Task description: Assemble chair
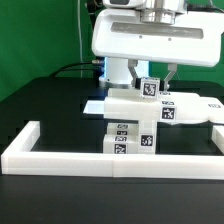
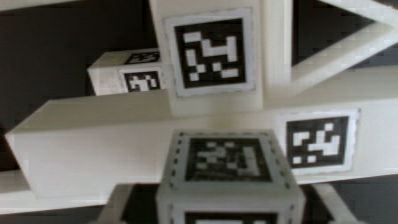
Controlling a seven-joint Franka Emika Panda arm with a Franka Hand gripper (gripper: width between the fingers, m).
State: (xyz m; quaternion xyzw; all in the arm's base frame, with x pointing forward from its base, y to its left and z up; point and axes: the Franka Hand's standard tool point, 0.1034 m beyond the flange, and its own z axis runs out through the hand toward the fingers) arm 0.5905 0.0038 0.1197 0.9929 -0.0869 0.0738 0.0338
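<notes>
The partly joined chair [image 1: 140,118] stands at the table's middle: a white slab on blocky tagged legs [image 1: 127,137], with a further white part [image 1: 192,109] reaching toward the exterior view's right. My gripper [image 1: 151,80] hangs straight above it, shut on a short white tagged post [image 1: 150,87] that stands upright on top of the slab. The wrist view shows this post's tagged end [image 2: 228,158] between my fingers [image 2: 128,203], over the slab [image 2: 125,125] and an upright tagged bar [image 2: 212,50]. My gripper [image 2: 228,197] clamps the post from both sides.
A long low white border rail [image 1: 100,160] runs in front of the chair and turns back at the exterior view's left [image 1: 20,140]. A flat white sheet [image 1: 93,105] lies behind the chair. The arm's wide white body [image 1: 150,40] looms overhead.
</notes>
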